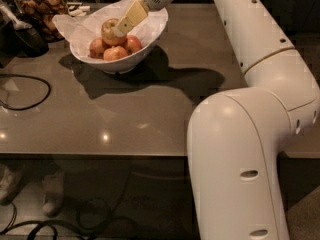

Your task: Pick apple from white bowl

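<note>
Over the white bowl [118, 66] at the far left of the surface [150, 114], I am holding my fingers [129, 19] angled down from the right, one pale pad in front of the right flank of the apple [107, 30]. The opposite pad is hidden, so I cannot tell how wide I am set or whether I am gripping anything. The apple is sitting highest in the bowl, on the crinkled paper [80, 29], seemingly resting on three smaller red apples [115, 53]. For a good grasp I am judging this: straddle the widest part, close firmly, then lift straight up. That way the rounded skin is not slipping out and the smaller apples are not getting dragged over the low rim.
</note>
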You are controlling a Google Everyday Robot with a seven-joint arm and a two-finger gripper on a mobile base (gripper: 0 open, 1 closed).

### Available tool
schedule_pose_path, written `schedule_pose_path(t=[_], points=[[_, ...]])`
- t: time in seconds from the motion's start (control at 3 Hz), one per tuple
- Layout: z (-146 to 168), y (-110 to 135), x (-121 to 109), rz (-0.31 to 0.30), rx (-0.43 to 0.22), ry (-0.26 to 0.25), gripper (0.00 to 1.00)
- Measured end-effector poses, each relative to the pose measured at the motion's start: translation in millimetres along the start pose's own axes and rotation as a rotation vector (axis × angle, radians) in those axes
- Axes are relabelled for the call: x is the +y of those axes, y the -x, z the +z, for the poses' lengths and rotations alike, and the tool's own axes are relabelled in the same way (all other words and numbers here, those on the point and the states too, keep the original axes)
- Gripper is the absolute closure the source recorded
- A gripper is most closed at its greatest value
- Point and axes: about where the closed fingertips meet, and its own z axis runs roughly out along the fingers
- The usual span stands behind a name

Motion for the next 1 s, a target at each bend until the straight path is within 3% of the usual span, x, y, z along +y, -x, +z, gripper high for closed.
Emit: schedule_pose_path(t=[1.0], points=[[31.6, -12.5, -9.5, 0.023, 0.017, 0.053, 0.04]])
